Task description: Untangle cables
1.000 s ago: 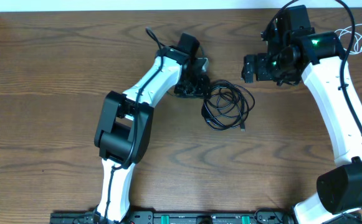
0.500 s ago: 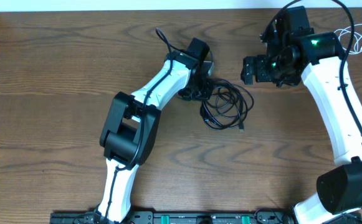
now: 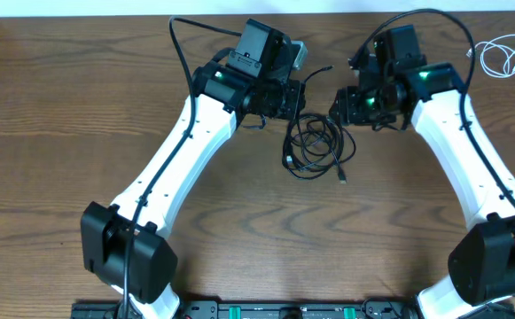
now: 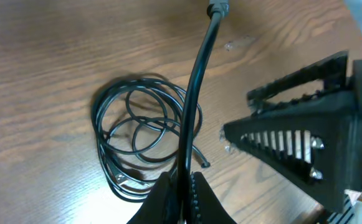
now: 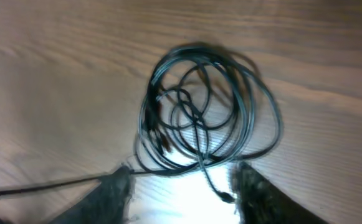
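Left jaws seemingly pinch black cable [image 4: 195, 93].

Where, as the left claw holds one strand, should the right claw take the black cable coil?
Probably the near edge of the black cable coil, from straight above: its loops lie flat, and the open right claw hangs over that edge.

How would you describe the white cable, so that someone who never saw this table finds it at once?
Look at the wooden table from above and go to its far right corner, beyond the right arm. There lies the white cable, a thin cord in loose loops, alone. It is the only white one; the black cables lie coiled in the middle.
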Available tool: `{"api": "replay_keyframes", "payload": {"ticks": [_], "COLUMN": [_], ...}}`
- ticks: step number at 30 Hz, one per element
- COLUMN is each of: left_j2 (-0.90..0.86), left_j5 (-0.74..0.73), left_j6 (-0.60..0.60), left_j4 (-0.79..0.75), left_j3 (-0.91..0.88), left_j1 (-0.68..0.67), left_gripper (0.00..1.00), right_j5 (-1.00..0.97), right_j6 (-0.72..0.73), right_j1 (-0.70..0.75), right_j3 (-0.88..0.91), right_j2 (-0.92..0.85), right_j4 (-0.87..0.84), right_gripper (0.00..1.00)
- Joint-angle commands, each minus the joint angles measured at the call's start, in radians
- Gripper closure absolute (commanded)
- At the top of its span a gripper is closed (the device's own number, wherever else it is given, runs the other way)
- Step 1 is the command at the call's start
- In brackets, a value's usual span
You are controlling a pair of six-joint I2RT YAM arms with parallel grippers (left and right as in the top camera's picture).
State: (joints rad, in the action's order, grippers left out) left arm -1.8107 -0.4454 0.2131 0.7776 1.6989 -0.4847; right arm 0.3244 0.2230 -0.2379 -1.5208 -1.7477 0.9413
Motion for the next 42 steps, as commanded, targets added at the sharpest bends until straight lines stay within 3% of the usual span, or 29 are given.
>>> {"api": "replay_keyframes", "payload": {"ticks": [1,4,8,19,31,42], "left_j2": [0.005,0.033,0.099,0.372,0.419,0.419], "left_j5": [-0.023,-0.045,-0.099,-0.109,-0.031,-0.006], "left_j6": [0.045,0.063,0.098,0.235,0.279,0.279], "left_j4": [-0.007,-0.011,-0.058,-0.307,-0.613,-0.599], "left_j3": [0.010,0.044,0.084,0.085,0.085,0.085], "left_j1": [0.010,0.031,0.053,0.057,0.058,0.069], "left_gripper": [0.93,0.93,0.93,0.93,0.93,0.93], "right_j5": [0.038,0.045,0.045,0.050,0.199,0.339], "right_j6": [0.034,0.034,0.034,0.036,-0.010,-0.200], "right_j1": [-0.002,-0.004,0.009,0.027,0.006,-0.058], "right_j3": [0.042,0.060,0.060,0.061,0.061,0.064], "right_j2": [-0.006,-0.006,-0.006,-0.006,-0.006,-0.006], "right_j4": [-0.032,-0.048,-0.065,-0.112,-0.152,-0.091], "right_gripper": [0.62,0.64,0.55,0.50,0.45,0.46]}}
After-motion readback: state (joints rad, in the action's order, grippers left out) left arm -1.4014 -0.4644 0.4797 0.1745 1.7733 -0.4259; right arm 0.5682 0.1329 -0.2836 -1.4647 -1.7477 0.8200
